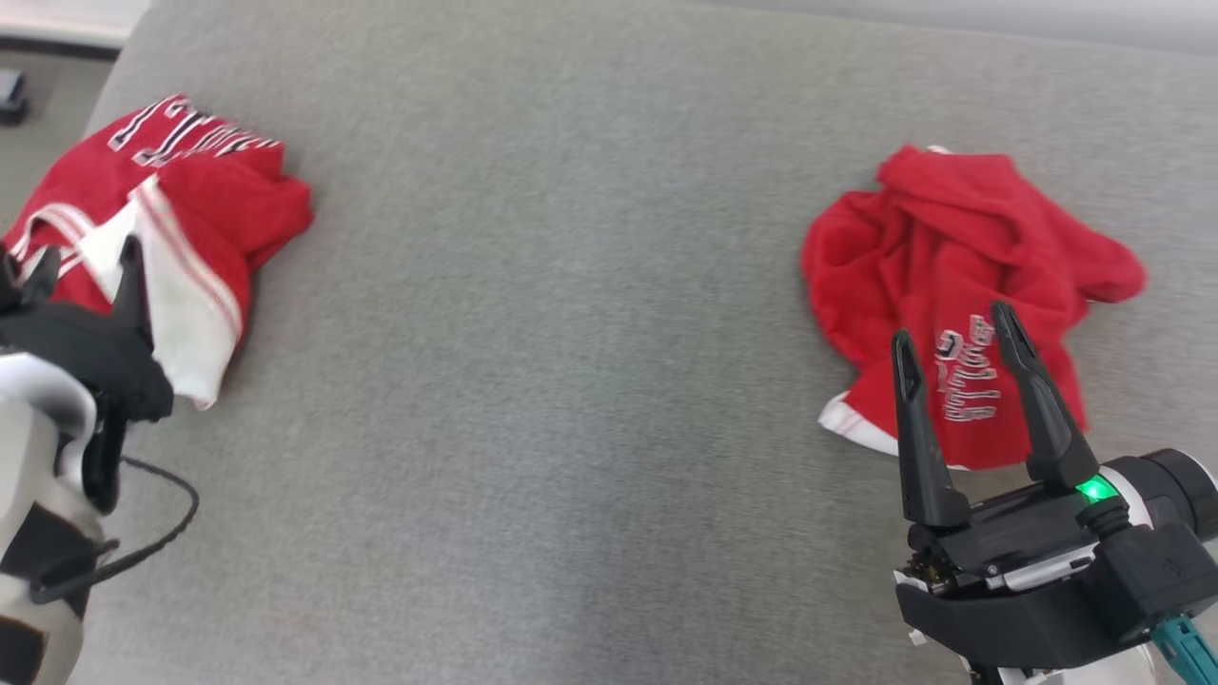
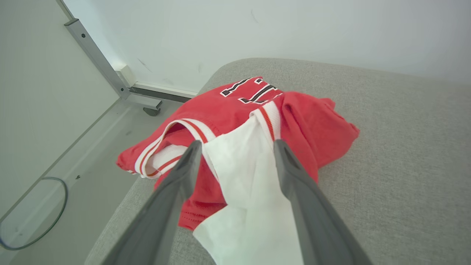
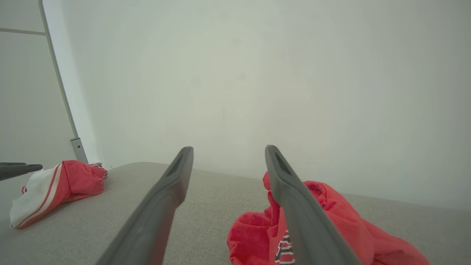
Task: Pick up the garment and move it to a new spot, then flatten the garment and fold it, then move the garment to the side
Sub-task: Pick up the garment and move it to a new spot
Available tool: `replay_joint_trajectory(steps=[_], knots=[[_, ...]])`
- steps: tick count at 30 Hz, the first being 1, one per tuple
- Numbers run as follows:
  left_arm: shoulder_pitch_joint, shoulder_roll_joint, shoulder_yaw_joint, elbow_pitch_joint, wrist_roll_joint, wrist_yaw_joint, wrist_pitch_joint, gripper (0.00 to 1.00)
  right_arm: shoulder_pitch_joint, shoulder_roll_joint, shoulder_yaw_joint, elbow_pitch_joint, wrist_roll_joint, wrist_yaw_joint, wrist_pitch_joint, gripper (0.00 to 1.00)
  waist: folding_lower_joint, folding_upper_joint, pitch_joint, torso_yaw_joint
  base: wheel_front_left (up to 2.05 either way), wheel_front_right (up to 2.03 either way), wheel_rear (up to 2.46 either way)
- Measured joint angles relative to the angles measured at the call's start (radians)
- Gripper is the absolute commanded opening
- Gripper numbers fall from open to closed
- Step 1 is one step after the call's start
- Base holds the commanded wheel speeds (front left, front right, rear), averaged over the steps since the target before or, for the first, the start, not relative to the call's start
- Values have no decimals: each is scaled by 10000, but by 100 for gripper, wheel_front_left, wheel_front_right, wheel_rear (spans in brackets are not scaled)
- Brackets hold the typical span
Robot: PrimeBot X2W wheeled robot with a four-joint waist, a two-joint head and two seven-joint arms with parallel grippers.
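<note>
A grey cloth-covered counter (image 1: 571,381) with a rounded corner stands against a pale wall (image 3: 257,73); off its left edge lie the floor (image 2: 92,147), a metal post (image 2: 95,55) and a loop of cable (image 2: 55,217). The left garment (image 1: 209,200), red with white striped trim, lies bunched at the far left corner, and the left jaws stand wide apart astride its white panel, gripping nothing. The right garment (image 1: 952,238), red and crumpled, lies well apart on the right side. The right jaws hover over its near edge, spread wide and empty. The grey stretch between the two garments is bare.
</note>
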Motion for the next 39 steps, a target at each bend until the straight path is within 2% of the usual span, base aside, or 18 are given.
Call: replay_joint_trajectory(steps=[6, 11, 20, 24, 31, 39], knots=[[339, 222, 128, 113, -121, -81, -518, 100, 15, 274, -48, 63, 79, 0, -10, 100, 0, 0, -389, -436, 0, 0, 0], [1051, 523, 343, -477, 10, -69, -800, 100, 255, 550, -159, 155, 153, 0, -10, 100, 0, 0, -996, -763, 0, 0, 0], [2664, 570, 1442, -3544, 995, 552, -825, 100, 547, 782, -391, 337, 215, 0, -10, 100, -1, 0, -1774, -1330, 0, 0, 0], [3569, 336, 2021, -4989, 1547, 813, -828, 100, 663, 819, -502, 460, 224, 0, -10, 100, 0, -1, -1992, -1650, 0, 0, 0], [5338, -360, 2828, -6736, 2240, 874, -828, 100, 951, 886, -570, 832, 230, 0, -8, 100, 0, -1, -2398, -2228, 0, 0, 0], [6799, -1053, 3453, -7797, 2959, 840, -826, 100, 1258, 917, -660, 1174, 251, 0, -10, 100, 0, -1, -2819, -2722, 0, 0, 0]])
